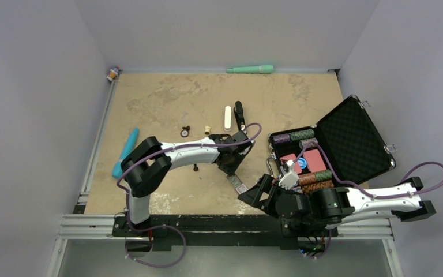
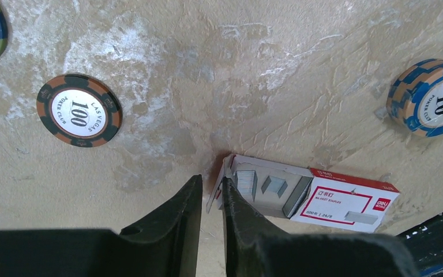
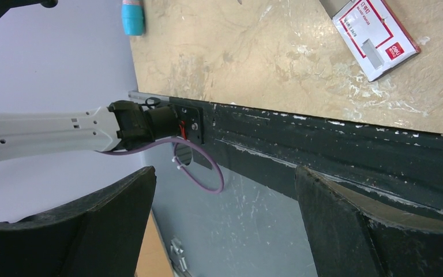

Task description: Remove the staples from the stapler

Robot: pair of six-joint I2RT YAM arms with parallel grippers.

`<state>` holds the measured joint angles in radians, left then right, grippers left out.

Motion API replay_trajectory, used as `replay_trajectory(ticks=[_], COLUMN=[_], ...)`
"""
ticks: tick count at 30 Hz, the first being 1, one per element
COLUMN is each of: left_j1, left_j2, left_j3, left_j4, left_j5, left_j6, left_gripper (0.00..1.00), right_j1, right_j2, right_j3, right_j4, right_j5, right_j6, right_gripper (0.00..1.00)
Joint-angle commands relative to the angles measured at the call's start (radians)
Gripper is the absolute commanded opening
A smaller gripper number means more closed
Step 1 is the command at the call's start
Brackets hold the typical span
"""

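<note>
Zero progress evident: stapler [image 1: 239,115] lies upper centre of bench [image 1: 167,98], no tool near; unloading all left. L tool [image 2: 211,182] near-clenched by staple box [image 2: 311,196], grasp unclear; R tool [image 3: 222,190] released, empty.

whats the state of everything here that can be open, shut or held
staple box: open at one end, staples showing
left gripper: jaws nearly shut at the box's open end; can't tell if they pinch its flap
right gripper: open wide, empty
stapler: lying flat, apart from both grippers; open or shut too small to tell
chip case: lid open
</note>
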<state>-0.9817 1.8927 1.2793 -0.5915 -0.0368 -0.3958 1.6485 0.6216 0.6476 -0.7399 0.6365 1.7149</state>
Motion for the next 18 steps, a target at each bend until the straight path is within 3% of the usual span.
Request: replay_trajectory(ticks=[1,5,7,18], left_j1=[0.005,0.005,0.005,0.005], left_j2=[0.007,0.002,-0.005,-0.087], left_j3=[0.031,0.029,0.025,-0.033], left_j4=[-0.002,-0.004,-0.001,-0.056], left_j5=[-0.005,-0.002,0.006,-0.072], left_j6=[0.028,0.025,0.023,-0.055], left_gripper=[0.22,0.12,0.00,0.00], right_j1=[0.004,0.003,0.003,0.004], right_j2=[0.001,0.003,0.008,0.025], right_j3=[0.010,0.011,0.011,0.009], right_j4=[0.019,0.026,0.029,0.041], right_j5=[0.024,0.022,0.022,0.011], right_j6=[-0.009,-0.014,-0.015,-0.022], right_gripper=[0.95,0.95,0.95,0.95])
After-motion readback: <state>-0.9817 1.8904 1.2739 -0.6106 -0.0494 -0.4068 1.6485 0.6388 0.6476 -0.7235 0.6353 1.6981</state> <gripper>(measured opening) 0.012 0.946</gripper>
